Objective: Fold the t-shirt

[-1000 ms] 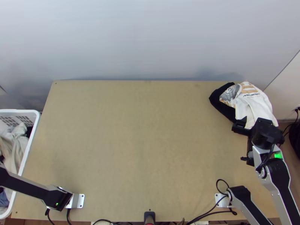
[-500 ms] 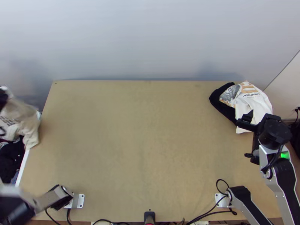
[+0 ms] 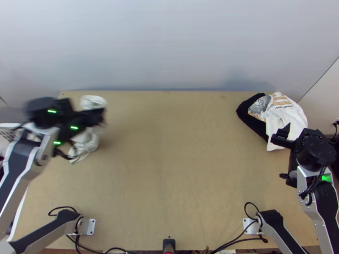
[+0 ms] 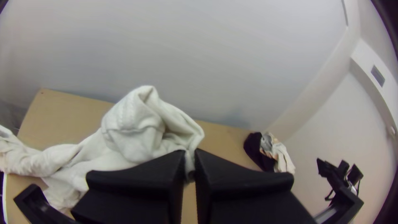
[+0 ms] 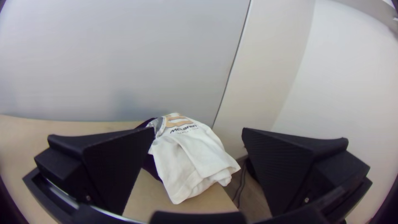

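Observation:
At the table's far left, my left gripper [image 3: 99,115] holds a bunched white cloth [image 3: 87,142] that hangs below and around its fingers. In the left wrist view the left gripper [image 4: 189,166] is shut on a fold of this white cloth [image 4: 132,137]. Near the right edge my right gripper [image 3: 286,154] stands open in front of a crumpled pile. In the right wrist view the right gripper [image 5: 197,153] has its fingers wide apart, the pile beyond them. Whether the held cloth is a t-shirt, I cannot tell.
The pile of a printed white garment [image 3: 288,118] and a black one [image 3: 250,114] lies at the table's far right corner. A white basket [image 3: 8,125] stands beyond the left edge, partly behind the left arm. A wall rises behind the table [image 3: 169,169].
The left arm has swung from the basket over the table's far left, bringing the white cloth with it. My right gripper has risen slightly.

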Controlling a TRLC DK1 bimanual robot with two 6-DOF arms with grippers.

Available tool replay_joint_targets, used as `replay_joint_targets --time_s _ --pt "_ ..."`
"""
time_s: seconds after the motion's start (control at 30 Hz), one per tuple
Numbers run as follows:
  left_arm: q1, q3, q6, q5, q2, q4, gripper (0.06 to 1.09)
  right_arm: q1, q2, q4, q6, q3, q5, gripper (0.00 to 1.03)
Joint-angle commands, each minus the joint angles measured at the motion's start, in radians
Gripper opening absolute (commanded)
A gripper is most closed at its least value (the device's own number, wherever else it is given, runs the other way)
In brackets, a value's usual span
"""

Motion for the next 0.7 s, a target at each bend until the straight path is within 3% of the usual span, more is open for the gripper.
replay_joint_targets --time_s 0.0,0.3,0.67 --pt "-0.398 -0.031 -0.038 -0.121 0.123 0.103 0.09 -0.007 -0.002 -0.01 -0.008 0.005 0.002 0.98" --pt "-0.645 0.183 -0.04 -0.149 0.424 0.256 0.09 -0.033 0.001 -0.018 -0.008 -0.015 0.004 0.98" --pt "-0.854 0.689 -0.043 -0.152 0.813 0.238 0.09 -0.105 -0.005 -0.018 -0.017 -0.052 0.004 0.98"
